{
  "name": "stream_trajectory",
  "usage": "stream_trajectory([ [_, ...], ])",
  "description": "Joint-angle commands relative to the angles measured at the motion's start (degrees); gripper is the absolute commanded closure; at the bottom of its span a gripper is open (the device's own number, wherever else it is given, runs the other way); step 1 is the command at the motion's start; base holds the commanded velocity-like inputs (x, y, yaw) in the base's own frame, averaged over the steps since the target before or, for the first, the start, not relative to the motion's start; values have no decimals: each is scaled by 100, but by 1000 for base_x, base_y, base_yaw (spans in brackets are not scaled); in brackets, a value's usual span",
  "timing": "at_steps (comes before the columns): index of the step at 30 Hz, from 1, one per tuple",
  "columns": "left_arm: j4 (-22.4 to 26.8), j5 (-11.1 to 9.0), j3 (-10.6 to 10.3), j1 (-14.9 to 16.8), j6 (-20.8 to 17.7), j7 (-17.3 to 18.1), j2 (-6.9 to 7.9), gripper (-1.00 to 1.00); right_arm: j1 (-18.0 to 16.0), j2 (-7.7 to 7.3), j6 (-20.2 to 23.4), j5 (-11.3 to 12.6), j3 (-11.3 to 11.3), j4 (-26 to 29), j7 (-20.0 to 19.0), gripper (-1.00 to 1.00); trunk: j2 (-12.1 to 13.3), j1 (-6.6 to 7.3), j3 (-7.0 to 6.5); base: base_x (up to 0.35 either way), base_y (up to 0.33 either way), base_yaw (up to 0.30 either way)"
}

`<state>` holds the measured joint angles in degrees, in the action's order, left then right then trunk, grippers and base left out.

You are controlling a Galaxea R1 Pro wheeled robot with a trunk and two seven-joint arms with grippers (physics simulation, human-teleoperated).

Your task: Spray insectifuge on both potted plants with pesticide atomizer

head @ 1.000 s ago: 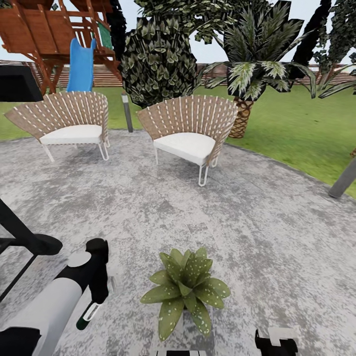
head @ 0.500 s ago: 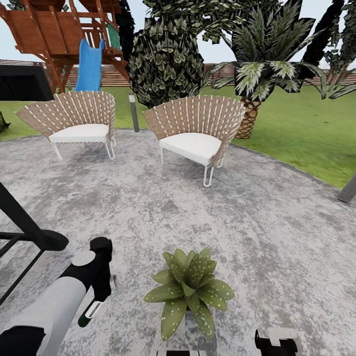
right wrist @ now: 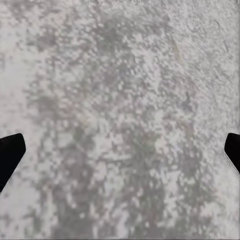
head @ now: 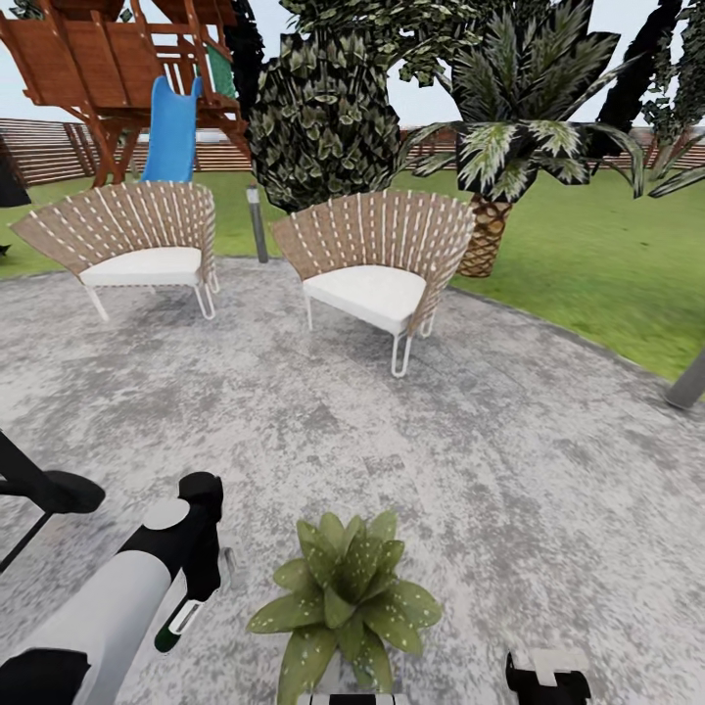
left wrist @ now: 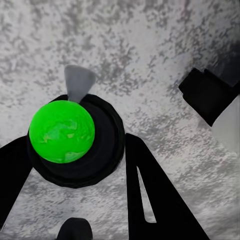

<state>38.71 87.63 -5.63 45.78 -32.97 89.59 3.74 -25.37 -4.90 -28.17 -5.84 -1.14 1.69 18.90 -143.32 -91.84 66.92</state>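
One lowered left arm [head: 127, 587], atomizer [head: 179, 620] down

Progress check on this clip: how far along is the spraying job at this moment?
Done: the pesticide atomizer is picked up, clamped in the left pincer. In hand: it hangs over the grey paving, just beside one potted plant, nozzle pointing down rather than at the leaves; no spray shows. The right pincer is open and empty. Left: covering this plant, then the second.

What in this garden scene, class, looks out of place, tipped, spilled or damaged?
Nothing stands out. Both chairs stand upright on the paving, and the potted plant sits upright with whole leaves.
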Motion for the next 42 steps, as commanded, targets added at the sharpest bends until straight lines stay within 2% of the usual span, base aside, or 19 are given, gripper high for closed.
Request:
stream_trajectory([
  [1,5,19,-26,2,-61,41,4,100,-3,1,4,-59,-9,-4,52,-100,-2,-2,5,310,-11,0],
  [7,57,18,4,74,-95,41,20,100,-3,6,4,-58,-9,-2,52,-100,-2,-2,5,205,-3,44],
  [16,118,17,10,72,-140,41,15,100,-3,6,4,-58,-9,-2,52,-100,-2,-2,5,-6,-95,267],
  [39,120,-15,18,66,-139,41,23,100,-3,6,4,-58,-9,-2,52,-100,-2,-2,5,-177,-245,278],
  [42,120,-39,31,61,-134,41,63,100,-3,6,4,-58,-9,-2,52,-100,-2,-2,5,-174,-243,278],
])
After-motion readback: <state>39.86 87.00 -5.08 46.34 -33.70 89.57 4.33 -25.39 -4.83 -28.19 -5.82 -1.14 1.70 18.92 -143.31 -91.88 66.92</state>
